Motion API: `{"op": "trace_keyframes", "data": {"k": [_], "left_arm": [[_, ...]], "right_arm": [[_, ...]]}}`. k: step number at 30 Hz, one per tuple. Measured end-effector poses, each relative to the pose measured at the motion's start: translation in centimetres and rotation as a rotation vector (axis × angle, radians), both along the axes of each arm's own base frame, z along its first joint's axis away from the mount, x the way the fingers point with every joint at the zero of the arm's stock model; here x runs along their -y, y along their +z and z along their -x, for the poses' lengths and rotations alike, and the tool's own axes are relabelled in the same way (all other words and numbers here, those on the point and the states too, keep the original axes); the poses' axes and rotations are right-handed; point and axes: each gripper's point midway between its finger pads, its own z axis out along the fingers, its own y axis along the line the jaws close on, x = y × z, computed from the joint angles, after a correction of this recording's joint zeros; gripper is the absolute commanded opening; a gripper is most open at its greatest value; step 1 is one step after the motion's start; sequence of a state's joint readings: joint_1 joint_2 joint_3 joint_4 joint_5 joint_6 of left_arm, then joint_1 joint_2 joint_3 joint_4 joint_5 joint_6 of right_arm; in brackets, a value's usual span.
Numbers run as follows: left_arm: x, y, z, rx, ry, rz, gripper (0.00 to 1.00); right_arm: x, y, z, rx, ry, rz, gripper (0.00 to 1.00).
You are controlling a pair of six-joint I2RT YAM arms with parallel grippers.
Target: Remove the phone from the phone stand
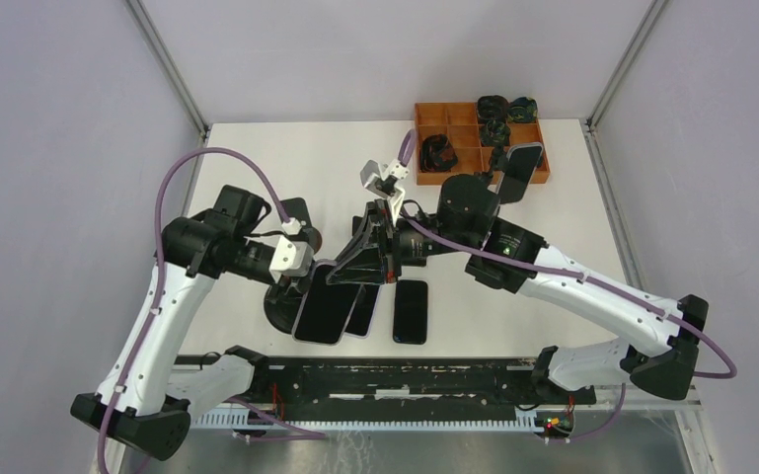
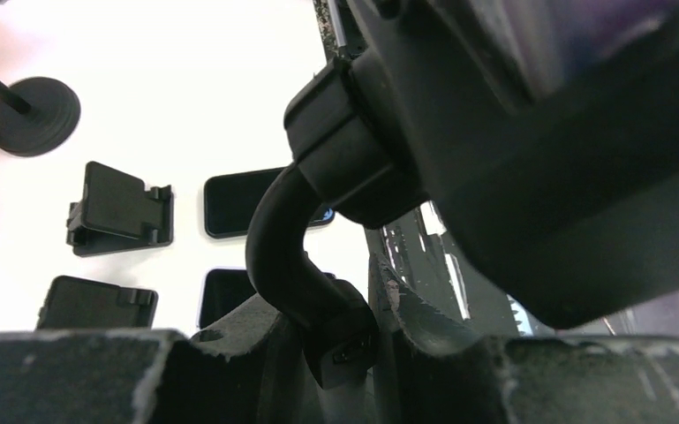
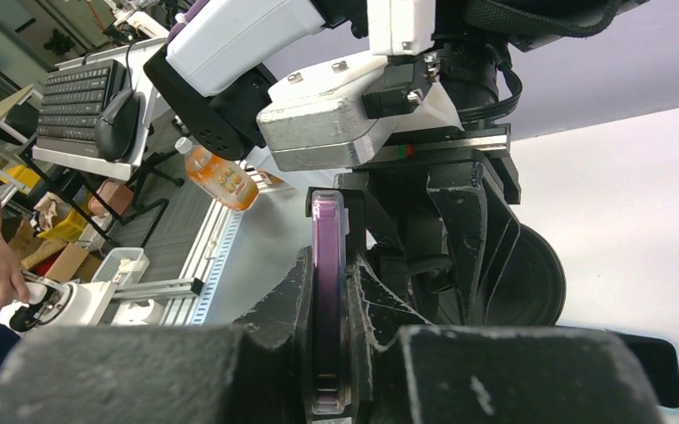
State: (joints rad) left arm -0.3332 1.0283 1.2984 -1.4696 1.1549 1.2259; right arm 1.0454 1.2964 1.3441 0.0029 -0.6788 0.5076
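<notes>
Your right gripper (image 3: 328, 274) is pinching the phone (image 3: 327, 225); its fingers press both faces, and the phone lies tilted, screen up, edge-on to that wrist camera, with a purple case showing. The phone sits just in front of the stand (image 2: 278, 252), over the front left part of the table (image 1: 257, 158); you cannot tell from any view whether the stand's clamp grips it. Your left gripper (image 2: 340, 344) is closed on the stand's curved neck, high up, with the clamp head above the fingers. From the right wrist you see that gripper directly behind the phone, and the stand's round base (image 3: 534, 283) resting on the table beside it. From above, the two grippers meet almost tip to tip; the left comes in from the left, the right from the right. A spare phone (image 1: 411, 311) lies flat just right of the held one; two folded stands (image 2: 119, 216) lie farther out; a second stand (image 2: 33, 115) rises near the orange tray (image 1: 538, 173) at the far right corner.
</notes>
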Motion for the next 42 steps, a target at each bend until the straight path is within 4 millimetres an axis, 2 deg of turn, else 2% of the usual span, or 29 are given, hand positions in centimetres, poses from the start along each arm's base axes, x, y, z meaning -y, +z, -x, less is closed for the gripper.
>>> {"op": "trace_keyframes", "data": {"k": [12,18,22,26,31,34,36,39,41,42], "left_arm": [[0.4,-0.7,-1.1,0.138,-0.033,0.023,0.02],[0.4,-0.8,-1.5,0.173,-0.037,0.022,0.02],[-0.3,-2.1,-1.4,0.19,-0.029,-0.034,0.02],[-0.9,-2.6,-1.1,0.205,-0.027,-0.066,0.02],[-1.9,-3.5,-0.7,0.204,-0.017,-0.126,0.02],[-2.1,-3.7,-0.6,0.194,-0.017,-0.141,0.02],[-2.2,-3.8,-0.6,0.189,-0.017,-0.146,0.02],[-2.1,-3.8,-0.8,0.184,-0.017,-0.149,0.02],[-2.0,-3.5,-1.0,0.189,-0.017,-0.147,0.02],[-2.0,-3.3,-1.1,0.192,-0.016,-0.145,0.02]], "right_arm": [[2.1,-0.9,-1.2,0.009,-0.073,0.013,0.0],[3.2,0.1,-1.9,0.024,-0.108,-0.037,0.0],[5.1,2.4,-3.0,0.048,-0.171,-0.107,0.0],[7.6,4.8,-3.5,0.083,-0.234,-0.169,0.0],[10.9,9.6,-4.9,0.147,-0.368,-0.233,0.0],[12.2,10.9,-5.0,0.155,-0.417,-0.213,0.0],[12.9,10.3,-5.4,0.137,-0.458,-0.153,0.0],[13.4,7.0,-7.1,0.085,-0.535,-0.011,0.0],[13.5,2.7,-8.4,0.025,-0.576,0.123,0.0],[13.6,-0.2,-8.8,-0.014,-0.588,0.2,0.0]]}}
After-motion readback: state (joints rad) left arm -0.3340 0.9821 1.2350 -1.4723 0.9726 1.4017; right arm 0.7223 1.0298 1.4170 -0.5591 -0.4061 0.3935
